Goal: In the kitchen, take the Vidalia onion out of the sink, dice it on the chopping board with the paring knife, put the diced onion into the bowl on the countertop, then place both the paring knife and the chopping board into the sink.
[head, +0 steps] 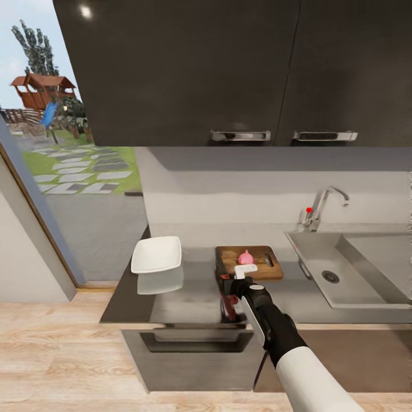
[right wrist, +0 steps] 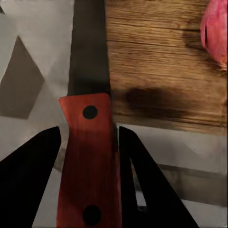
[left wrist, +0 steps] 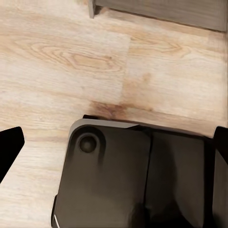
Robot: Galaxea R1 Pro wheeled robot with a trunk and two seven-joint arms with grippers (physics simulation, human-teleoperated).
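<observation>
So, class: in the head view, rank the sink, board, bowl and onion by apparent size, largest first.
1. sink
2. board and bowl: look alike, not ranked
3. onion

Light wooden floor [left wrist: 71,61], dark robot base [left wrist: 128,175] resting on it, black fingertips [left wrist: 9,147] of the left pincer flanking the base, grey cabinet foot [left wrist: 156,9] beyond
</observation>
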